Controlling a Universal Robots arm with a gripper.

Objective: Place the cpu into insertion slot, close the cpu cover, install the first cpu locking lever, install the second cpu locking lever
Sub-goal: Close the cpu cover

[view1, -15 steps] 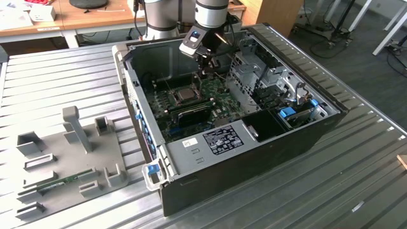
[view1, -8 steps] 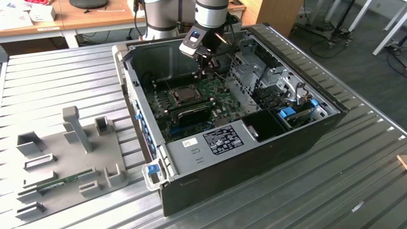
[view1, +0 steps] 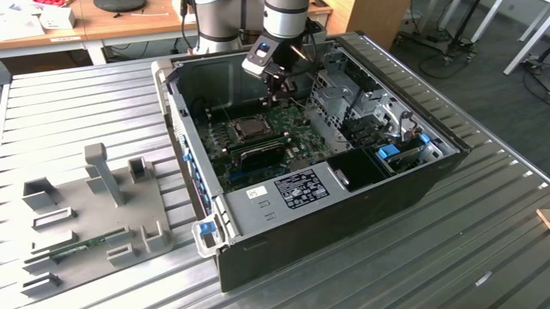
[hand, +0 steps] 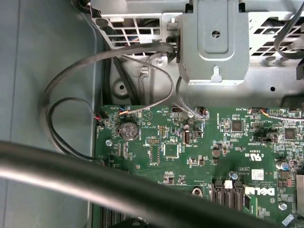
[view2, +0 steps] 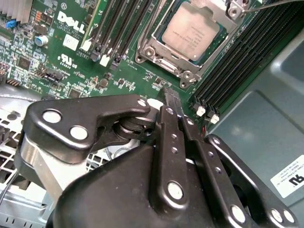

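Observation:
The cpu, a flat grey metallic square, lies in the insertion slot on the green motherboard. The silvery cpu cover lies flat around it as a frame. A thin metal lever rod runs past the socket's corner. My gripper hovers above the board a short way off the socket's edge, its black fingers pressed together with nothing between them. In the exterior view the gripper hangs inside the open computer case, just beyond the socket.
Black memory slots flank the socket on both sides. Beyond them rises a grey case wall. Loose cables and a metal drive cage border the board. A grey fixture plate lies at the exterior view's left.

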